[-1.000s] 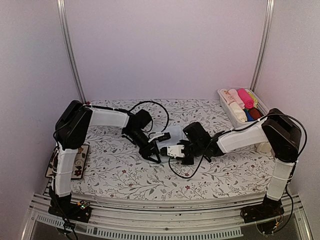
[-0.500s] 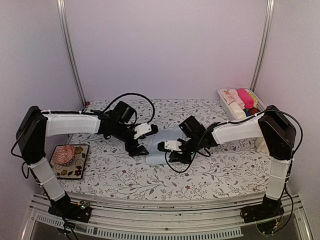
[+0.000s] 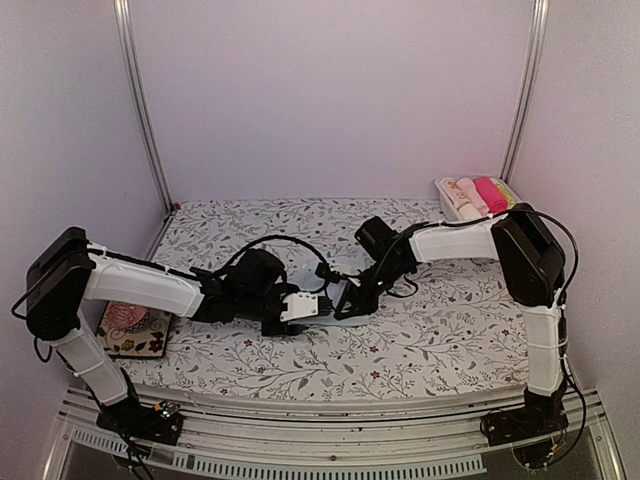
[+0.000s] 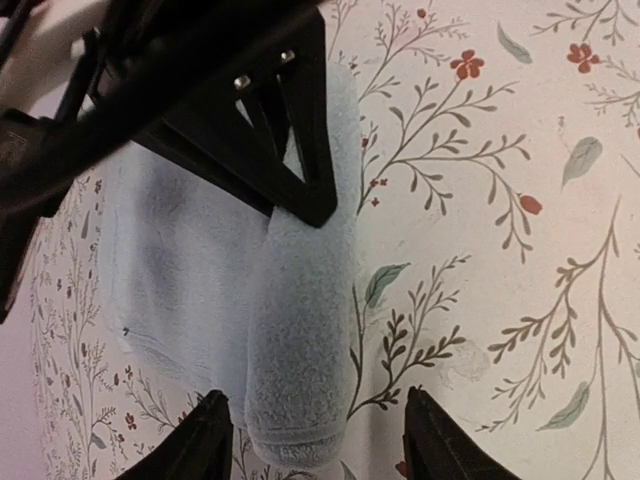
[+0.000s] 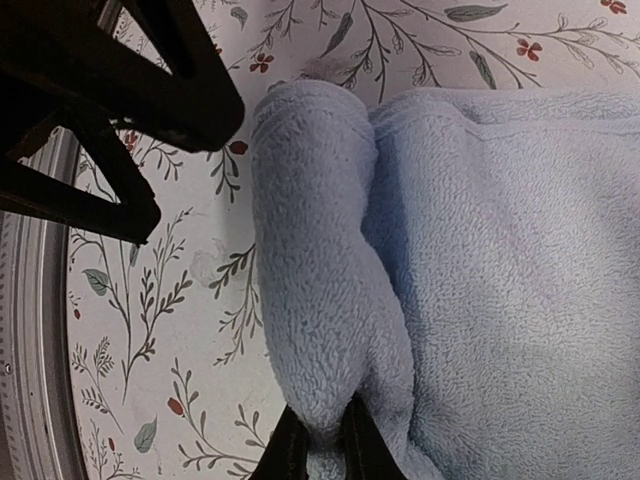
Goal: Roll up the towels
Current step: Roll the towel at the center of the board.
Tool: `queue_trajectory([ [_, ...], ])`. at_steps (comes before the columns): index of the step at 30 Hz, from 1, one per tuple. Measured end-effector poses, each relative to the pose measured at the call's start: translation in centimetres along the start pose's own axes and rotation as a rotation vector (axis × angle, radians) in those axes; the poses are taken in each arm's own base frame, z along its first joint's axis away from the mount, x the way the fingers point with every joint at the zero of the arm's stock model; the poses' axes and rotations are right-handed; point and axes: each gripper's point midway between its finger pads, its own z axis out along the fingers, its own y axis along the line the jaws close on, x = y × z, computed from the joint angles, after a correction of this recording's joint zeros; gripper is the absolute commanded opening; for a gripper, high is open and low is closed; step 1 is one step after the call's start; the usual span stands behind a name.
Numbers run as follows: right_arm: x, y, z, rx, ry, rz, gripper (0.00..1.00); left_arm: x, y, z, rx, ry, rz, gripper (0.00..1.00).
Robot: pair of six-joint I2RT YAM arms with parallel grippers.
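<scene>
White walls close in the cell on three sides, and the floral-printed tabletop [image 3: 440,340] fills its floor. At the far left I see a pink knitted lump [image 3: 125,315] sitting on a small square floral tray [image 3: 158,338]. My left arm reaches low across toward the middle. The left pincer [image 4: 315,440] is spread wide. Its wrist view shows one finger over the flat part of the light blue fleece towel [image 4: 190,260] and the other over bare tabletop. The end of the towel's rolled edge lies between them, apart from both as far as I can tell. The towel lies mid-tabletop, one edge curled into a thick roll and the rest flat beside it. From the overhead camera it is partly hidden under the two pincers. The right pincer [image 5: 320,445] comes in from the opposite end, its fingers drawn narrow and pinching a fold of the roll. At the back right corner stands a white basket [image 3: 442,195] holding rolled cloths [image 3: 490,193] in cream, hot pink and yellow-green.
</scene>
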Motion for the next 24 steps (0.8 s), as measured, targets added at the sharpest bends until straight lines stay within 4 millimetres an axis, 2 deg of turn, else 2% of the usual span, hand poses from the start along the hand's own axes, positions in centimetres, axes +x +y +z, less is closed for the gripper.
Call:
queue_trajectory([
  [8,0.4,-0.5,-0.6,-0.090,-0.008,0.135,0.13,1.1,-1.0,2.8,-0.007,0.054,0.065,0.53],
  [15,0.6,-0.8,-1.1,-0.118,-0.004,0.186,0.13,1.0,0.0,3.9,-0.051,0.075,0.086,0.52],
  [19,0.8,-0.7,-0.9,-0.130,-0.002,0.194,0.14,1.4,0.4,4.9,-0.075,0.102,0.098,0.26],
  [22,0.9,-0.7,-0.8,-0.141,-0.002,0.202,0.16,1.4,0.8,5.3,-0.089,0.113,0.098,0.02],
  [24,0.8,-0.8,-0.9,-0.142,-0.003,0.205,0.17,1.3,1.0,5.4,-0.093,0.118,0.105,0.00],
])
